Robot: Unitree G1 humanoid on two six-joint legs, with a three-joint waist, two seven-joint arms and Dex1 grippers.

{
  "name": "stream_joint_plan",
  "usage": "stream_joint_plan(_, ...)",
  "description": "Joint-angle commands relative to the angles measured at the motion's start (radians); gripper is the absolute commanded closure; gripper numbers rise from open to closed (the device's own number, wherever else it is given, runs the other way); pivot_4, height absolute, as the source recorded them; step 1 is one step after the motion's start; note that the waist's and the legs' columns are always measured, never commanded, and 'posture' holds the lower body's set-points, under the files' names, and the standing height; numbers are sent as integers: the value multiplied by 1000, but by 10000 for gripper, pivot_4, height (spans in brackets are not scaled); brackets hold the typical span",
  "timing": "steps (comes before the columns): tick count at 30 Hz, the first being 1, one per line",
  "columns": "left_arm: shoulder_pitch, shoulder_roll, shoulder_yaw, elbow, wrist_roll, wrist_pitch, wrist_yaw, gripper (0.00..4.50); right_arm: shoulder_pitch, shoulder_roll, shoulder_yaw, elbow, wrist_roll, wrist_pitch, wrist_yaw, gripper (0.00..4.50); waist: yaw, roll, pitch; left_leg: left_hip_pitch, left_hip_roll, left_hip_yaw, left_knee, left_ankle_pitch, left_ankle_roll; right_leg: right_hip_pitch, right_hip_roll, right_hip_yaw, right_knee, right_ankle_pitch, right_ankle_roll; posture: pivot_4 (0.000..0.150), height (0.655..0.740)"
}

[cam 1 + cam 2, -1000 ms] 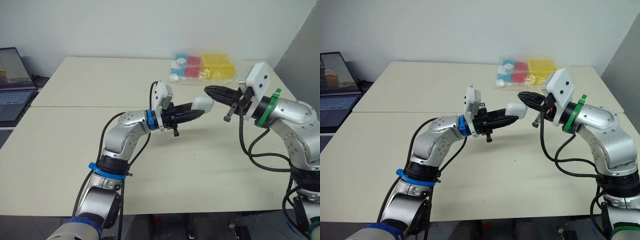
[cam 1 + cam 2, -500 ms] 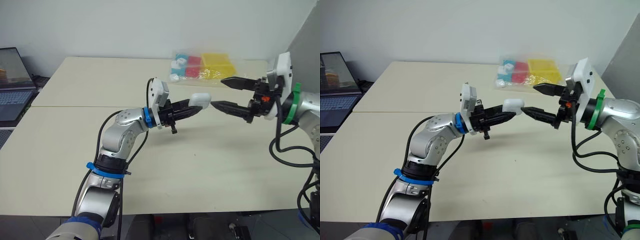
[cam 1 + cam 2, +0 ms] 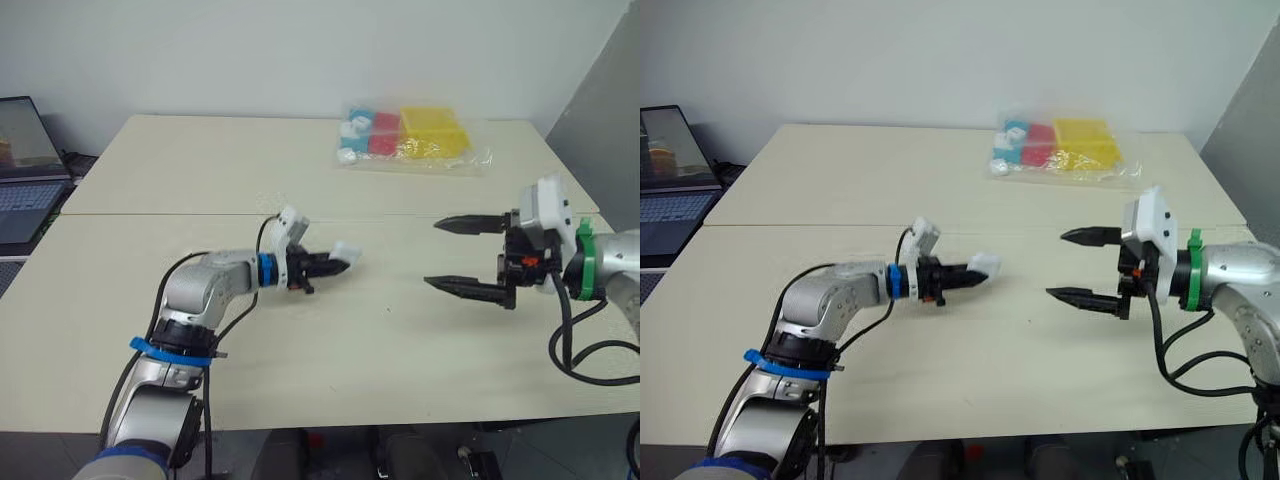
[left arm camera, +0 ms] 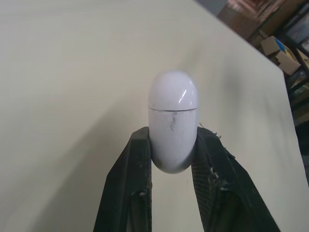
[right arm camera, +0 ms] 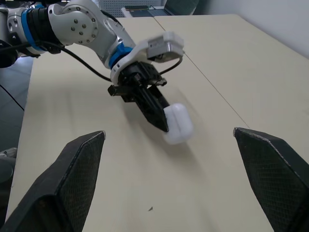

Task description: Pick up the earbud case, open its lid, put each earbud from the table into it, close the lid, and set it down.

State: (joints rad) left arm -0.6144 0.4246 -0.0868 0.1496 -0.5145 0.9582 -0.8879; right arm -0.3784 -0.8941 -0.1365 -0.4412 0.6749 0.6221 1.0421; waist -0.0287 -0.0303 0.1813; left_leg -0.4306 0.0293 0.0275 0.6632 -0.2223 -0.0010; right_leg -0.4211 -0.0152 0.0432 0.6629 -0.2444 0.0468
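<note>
The small, glossy white pill-shaped earbud case point(image 3: 343, 252), lid shut, sat clamped in the left gripper point(image 3: 330, 264), which had dropped from mid-air to low over the cream table point(image 3: 200, 170). The right gripper point(image 3: 433, 254) had backed well away, fingers spread wide, so set-down looked imminent.

Left jaws clamped, right jaws wide.

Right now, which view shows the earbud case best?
Left wrist view: the earbud case sits close, lid seam visible, clamped in the left gripper. Eye views show it small; right wrist view shows it farther off.
</note>
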Motion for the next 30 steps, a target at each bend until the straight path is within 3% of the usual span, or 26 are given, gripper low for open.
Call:
stream_joint_plan(1, 6, -43, 65, -17, -78, 178, 74, 37627, 61, -17, 4, -44, -67, -98, 29, 426, 6, 0, 0, 0, 0, 0, 0, 0, 0, 0, 0, 0, 0, 0, 0, 1500, 7400)
stream_joint_plan(10, 18, -189, 215, 9, -146, 423, 264, 37627, 151, -13, 22, -18, -139, -183, 41, 426, 3, 0, 0, 1, -1, 0, 1, 0, 0, 1, -1, 0, 0, 0, 0, 1500, 7400)
stream_joint_plan(14, 33, -192, 251, 44, -122, 427, 319, 37627, 139, 10, 25, 2, -142, -177, 20, 426, 0, 0, 0, 3, -1, 0, 1, 0, 0, 2, 0, 1, 1, 0, 0, 1500, 7400)
stream_joint_plan(20, 29, -149, 243, 19, -138, 431, 315, 18477, 135, 13, 41, 18, -159, -200, 33, 0, -2, 0, 0, 9, -1, 1, 0, 0, 0, 7, 0, 1, 1, 0, 0, 1500, 7400)
stream_joint_plan(26, 43, 6, 208, -46, -149, 424, 258, 185, 135, 12, 46, 76, -194, -256, 60, 0, -6, 0, 0, 18, 0, 1, -1, 0, 0, 13, 1, 1, 1, -1, -9, 1500, 7400)
stream_joint_plan(30, 83, 224, 134, -129, -117, 285, 103, 185, 150, 6, 42, 115, -215, -296, 74, 0, -10, 0, 0, 21, 1, 1, -3, 0, 0, 14, 2, 2, 1, -2, -12, 1500, 7400)
